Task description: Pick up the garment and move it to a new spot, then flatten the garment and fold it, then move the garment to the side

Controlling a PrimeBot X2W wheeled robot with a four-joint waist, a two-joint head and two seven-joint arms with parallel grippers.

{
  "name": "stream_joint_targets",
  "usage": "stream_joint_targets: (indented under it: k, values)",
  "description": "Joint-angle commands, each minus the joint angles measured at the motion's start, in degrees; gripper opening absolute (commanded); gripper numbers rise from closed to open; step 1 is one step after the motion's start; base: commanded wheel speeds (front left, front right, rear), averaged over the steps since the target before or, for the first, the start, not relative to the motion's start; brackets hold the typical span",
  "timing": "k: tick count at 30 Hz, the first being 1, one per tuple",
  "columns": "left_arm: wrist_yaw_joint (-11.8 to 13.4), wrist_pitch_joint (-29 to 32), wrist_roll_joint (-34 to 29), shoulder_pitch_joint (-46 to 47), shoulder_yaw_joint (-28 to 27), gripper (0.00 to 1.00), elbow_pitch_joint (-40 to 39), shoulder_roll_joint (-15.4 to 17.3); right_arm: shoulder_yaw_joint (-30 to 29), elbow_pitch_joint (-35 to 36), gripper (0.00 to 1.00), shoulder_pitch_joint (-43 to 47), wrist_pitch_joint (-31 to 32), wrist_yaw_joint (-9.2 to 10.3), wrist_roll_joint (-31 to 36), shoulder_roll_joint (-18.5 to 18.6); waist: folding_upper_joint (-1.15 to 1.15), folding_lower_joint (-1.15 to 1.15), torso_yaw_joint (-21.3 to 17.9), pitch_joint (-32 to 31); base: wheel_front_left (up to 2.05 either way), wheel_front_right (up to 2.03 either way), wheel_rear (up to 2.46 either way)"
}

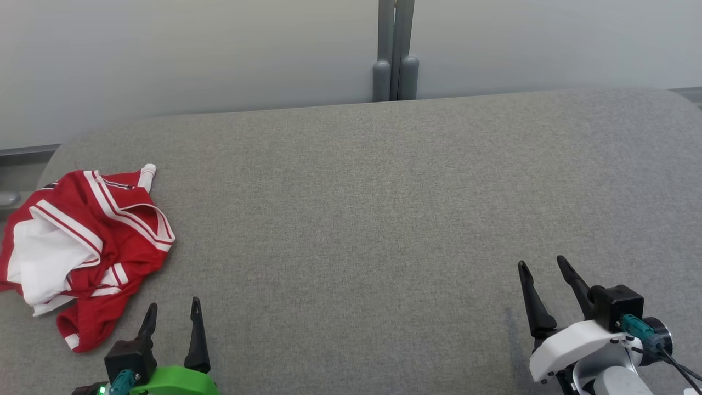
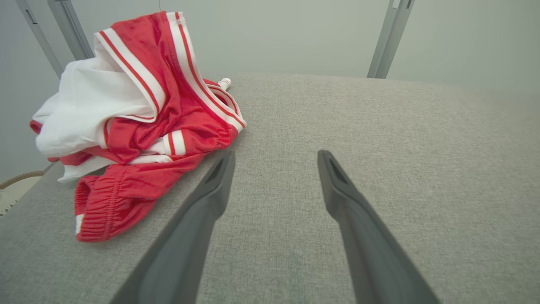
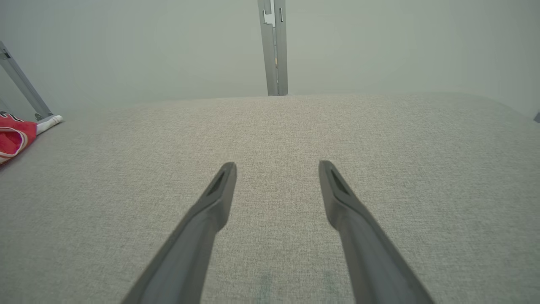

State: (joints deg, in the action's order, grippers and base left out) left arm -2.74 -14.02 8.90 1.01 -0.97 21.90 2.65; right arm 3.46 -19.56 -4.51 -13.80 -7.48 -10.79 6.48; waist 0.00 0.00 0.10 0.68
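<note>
We find the left gripper [image 1: 174,303] at the near left of the scene with its two dark fingers spread wide and nothing between them. It is poised over the grey fabric surface [image 1: 356,219]. In the left wrist view its left fingertip [image 2: 225,162] lies just beside the near edge of the garment [image 2: 139,122], and we cannot tell whether the two touch. The right gripper [image 1: 542,261] is at the near right, its fingers likewise spread apart and holding nothing, over bare grey fabric and well apart from the garment. The garment is a red piece with white stripes and a white inner side. It lies crumpled in a heap at the left edge of the surface, just far and left of the left gripper, with an elastic red hem nearest to us. The rest of the surface, centre and right, carries no other item. Beyond its far edge we note a pale wall with an upright grey post [image 1: 395,55] at centre.
</note>
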Motion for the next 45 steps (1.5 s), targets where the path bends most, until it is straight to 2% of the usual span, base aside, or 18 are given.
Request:
stream_joint_targets:
  k: [1,9,17,24,27,31,32,41,45]
  values:
    - [0.3,-0.4,-1.2,-0.9,0.1,1.0,0.0,0.4,-0.1,0.2,1.0,0.9,-0.6,-0.02,1.0,0.1,0.0,0.0,0.0,-0.1,0.0,0.0,0.0]
    - [0.7,-1.3,-4.3,-1.2,0.2,1.0,0.2,0.4,-1.2,-0.1,1.0,0.9,-1.5,-0.02,4.7,-0.3,0.0,0.0,-0.1,-0.1,0.0,0.0,0.0]
    - [0.7,-1.2,-3.5,-1.2,-0.2,1.0,-0.5,0.4,-2.2,0.7,1.0,0.9,-1.5,-0.01,5.0,-0.8,0.0,0.0,0.1,0.1,0.0,0.0,0.0]
    - [1.2,-1.2,-3.0,-1.1,-0.7,1.0,-0.7,0.4,0.6,1.3,1.0,0.0,-1.4,-0.01,4.8,-0.6,0.0,0.0,1.7,0.3,0.0,0.0,0.0]
    - [1.4,-1.1,-2.7,-0.8,-0.7,1.0,-0.6,0.4,2.0,1.4,1.0,-0.6,-1.4,-0.01,4.1,-0.1,0.0,0.0,4.2,0.2,0.0,0.0,0.0]
    - [1.6,-1.1,-2.3,-1.1,-0.2,1.0,-0.6,0.4,3.9,1.6,1.0,-1.1,-1.4,-0.01,3.7,0.5,0.0,0.0,9.5,0.6,0.0,0.0,0.0]
    - [1.6,-1.1,-2.3,-1.1,-0.2,1.0,-0.6,0.4,3.9,1.6,1.0,-1.1,-1.4,-0.01,3.7,0.5,0.0,0.0,9.5,0.6,0.0,0.0,0.0]
    - [1.7,-1.1,-1.9,-2.4,-1.4,1.0,-0.5,0.4,8.2,0.9,1.0,-1.6,-1.4,-0.01,2.2,0.4,0.0,0.0,23.8,1.9,0.0,0.0,0.0]
    - [1.1,-1.1,-2.7,-3.6,-2.1,1.0,-0.4,0.4,10.0,0.1,1.0,-2.3,-1.4,-0.01,1.7,0.1,0.0,0.0,27.2,2.5,0.0,0.0,0.0]
